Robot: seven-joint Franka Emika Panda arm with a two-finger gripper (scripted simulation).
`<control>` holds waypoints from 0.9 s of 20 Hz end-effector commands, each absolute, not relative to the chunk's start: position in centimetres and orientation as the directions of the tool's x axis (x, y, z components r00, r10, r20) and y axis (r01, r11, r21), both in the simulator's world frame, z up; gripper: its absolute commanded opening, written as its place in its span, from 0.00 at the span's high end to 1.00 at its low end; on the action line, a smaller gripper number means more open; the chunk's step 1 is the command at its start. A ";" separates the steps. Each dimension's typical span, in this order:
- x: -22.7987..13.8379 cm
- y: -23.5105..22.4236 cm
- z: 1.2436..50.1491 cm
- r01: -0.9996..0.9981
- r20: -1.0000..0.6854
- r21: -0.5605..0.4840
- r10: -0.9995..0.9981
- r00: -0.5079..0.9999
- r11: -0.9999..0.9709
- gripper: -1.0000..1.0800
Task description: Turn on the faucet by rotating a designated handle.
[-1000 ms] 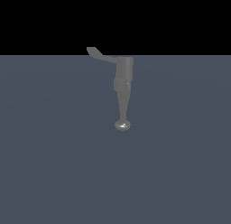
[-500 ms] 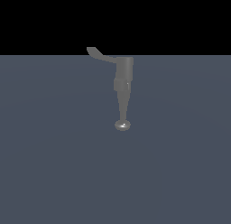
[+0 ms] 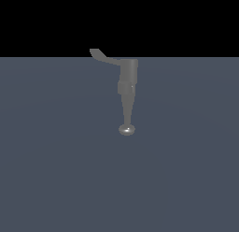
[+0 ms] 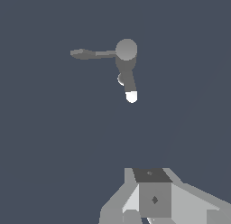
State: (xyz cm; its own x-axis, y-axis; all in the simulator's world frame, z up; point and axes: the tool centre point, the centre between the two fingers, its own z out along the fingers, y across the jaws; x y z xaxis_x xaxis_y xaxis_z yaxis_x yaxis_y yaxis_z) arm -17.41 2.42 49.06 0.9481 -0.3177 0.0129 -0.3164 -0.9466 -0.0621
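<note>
The grey faucet (image 3: 128, 76) stands on the dark floor in the exterior view, and its body tapers down to a shiny rounded base (image 3: 126, 129). Its handle (image 3: 103, 56), a thin curved lever with an upturned tip, sticks out toward the exterior view's left. From the wrist view I look down on the faucet (image 4: 126, 49), with the handle (image 4: 90, 53) pointing sideways and the spout tip (image 4: 131, 97) bright white. My gripper (image 4: 154, 198) shows only in the wrist view, well apart from the faucet. Its fingers appear as one block with no gap, holding nothing.
A flat dark blue-grey floor (image 3: 56, 170) spreads around the faucet. Above its far edge the background is black. No other objects are in view.
</note>
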 end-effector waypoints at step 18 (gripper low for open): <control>-7.5 3.8 44.0 -0.742 -0.086 -0.076 -0.737 0.670 -0.666 1.00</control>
State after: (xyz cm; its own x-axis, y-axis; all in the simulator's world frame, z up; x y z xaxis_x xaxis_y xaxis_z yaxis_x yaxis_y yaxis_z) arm -8.27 3.65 44.48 0.7007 -0.7090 -0.0799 -0.7134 -0.6962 -0.0796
